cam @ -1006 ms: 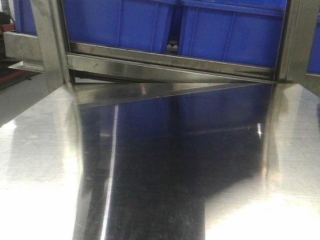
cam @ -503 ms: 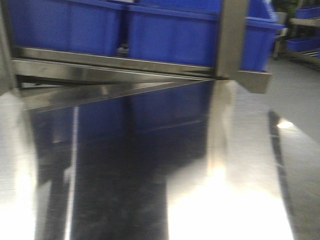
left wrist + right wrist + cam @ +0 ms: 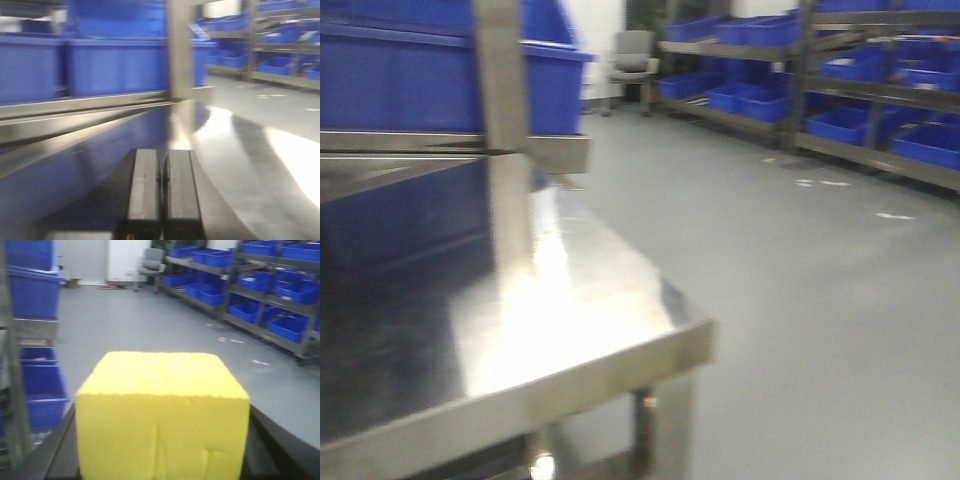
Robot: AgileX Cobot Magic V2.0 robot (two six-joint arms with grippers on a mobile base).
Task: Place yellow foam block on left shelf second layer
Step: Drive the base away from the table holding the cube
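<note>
The yellow foam block (image 3: 162,390) fills the right wrist view, a big matte cube with creases on its near face. My right gripper (image 3: 162,452) is shut on it, with a dark finger (image 3: 60,450) showing at each side. Behind the block lies open floor. My left gripper (image 3: 161,155) is nearly shut with nothing in it, its two grey pads (image 3: 145,180) slightly apart low over the steel table (image 3: 240,150). A steel shelf rail (image 3: 420,145) carrying blue bins (image 3: 410,70) stands at the left of the front view. The block does not show there.
The steel table's right front corner (image 3: 690,335) drops off to grey floor (image 3: 800,260). A steel upright post (image 3: 505,110) rises from the table. Racks of blue bins (image 3: 860,110) line the far right wall, and a grey chair (image 3: 632,55) stands at the back.
The front view has swung to the right. The shelf and its blue bins slid to the left edge, and the table corner, open floor and far racks came into sight.
</note>
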